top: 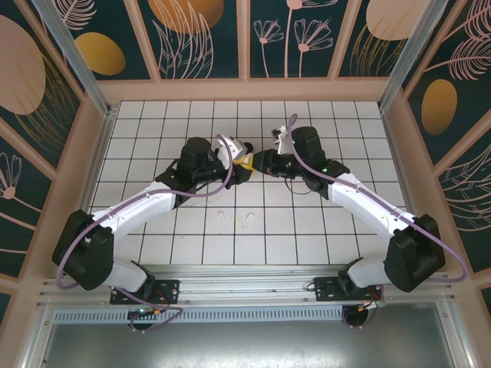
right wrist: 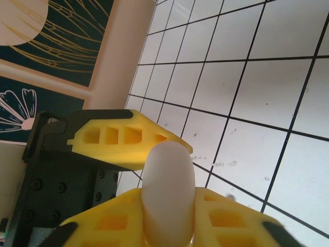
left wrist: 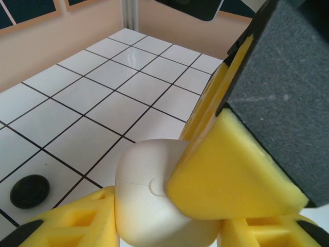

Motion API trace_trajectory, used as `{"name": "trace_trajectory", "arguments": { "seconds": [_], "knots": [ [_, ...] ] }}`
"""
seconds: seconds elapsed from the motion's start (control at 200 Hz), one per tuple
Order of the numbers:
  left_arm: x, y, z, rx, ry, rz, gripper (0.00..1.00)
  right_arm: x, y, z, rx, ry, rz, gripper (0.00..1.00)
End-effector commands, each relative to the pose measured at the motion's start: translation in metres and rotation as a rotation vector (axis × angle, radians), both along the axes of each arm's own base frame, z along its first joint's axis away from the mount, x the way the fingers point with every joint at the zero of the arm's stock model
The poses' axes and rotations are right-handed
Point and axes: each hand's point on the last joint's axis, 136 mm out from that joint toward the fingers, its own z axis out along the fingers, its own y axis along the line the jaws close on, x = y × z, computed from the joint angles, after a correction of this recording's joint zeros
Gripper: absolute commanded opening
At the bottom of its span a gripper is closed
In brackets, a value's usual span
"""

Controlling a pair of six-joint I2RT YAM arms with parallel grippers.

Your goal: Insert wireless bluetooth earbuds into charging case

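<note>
The left gripper (top: 242, 164) and right gripper (top: 261, 162) are both clamping the smooth white rounded plastic charging case (left wrist: 146, 206), its lid apparently closed. Two small white stemmed earbuds (top: 247, 221) are lying on the tiles toward the bases, between the arms, neither arm clearly nearer.

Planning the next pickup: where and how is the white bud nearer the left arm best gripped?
Grip the left bud across its narrow width, coming straight down from above. It lies flat on the tiles, long and thin, with the other bud apart to its right, so there is likely room to close on it. Which end is the stem is too small to tell.
</note>
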Motion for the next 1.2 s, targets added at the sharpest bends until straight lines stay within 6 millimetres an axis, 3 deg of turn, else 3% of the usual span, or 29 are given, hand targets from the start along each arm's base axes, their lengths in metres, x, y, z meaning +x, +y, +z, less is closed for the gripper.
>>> {"name": "trace_trajectory", "arguments": {
  "seconds": [0.0, 0.18, 0.29, 0.31, 0.395, 0.621, 0.701, 0.916, 1.196],
  "knots": [
    [-0.004, -0.003, 0.02, -0.038, -0.057, -0.025, 0.45, -0.005, 0.005, 0.019, -0.006, -0.079, 0.062, 0.14],
    [-0.01, -0.002, 0.035, -0.061, -0.06, -0.033, 0.59, -0.002, -0.005, 0.034, -0.07, -0.192, 0.114, 0.08],
    [-0.014, 0.002, 0.037, -0.058, -0.036, -0.039, 0.64, 0.01, -0.028, 0.048, -0.087, -0.259, 0.117, 0.06],
    [-0.013, 0.002, 0.052, -0.077, -0.057, -0.042, 0.65, 0.011, -0.031, 0.049, -0.09, -0.27, 0.123, 0.06],
    [-0.019, 0.008, 0.063, -0.122, -0.023, -0.095, 0.68, 0.009, -0.041, 0.061, -0.113, -0.338, 0.161, 0.05],
    [-0.034, 0.019, 0.09, -0.276, 0.08, -0.293, 0.64, -0.014, -0.04, 0.078, -0.139, -0.458, 0.33, 0.05],
    [-0.043, 0.015, 0.09, -0.289, 0.088, -0.37, 0.64, -0.024, -0.037, 0.086, -0.106, -0.493, 0.378, 0.05],
    [-0.043, 0.008, 0.083, -0.292, 0.148, -0.448, 0.6, -0.045, -0.03, 0.101, -0.02, -0.544, 0.473, 0.04],
    [-0.046, 0.006, 0.087, -0.297, 0.105, -0.493, 0.53, -0.061, -0.022, 0.099, 0.01, -0.539, 0.545, 0.04]
  ]
}}
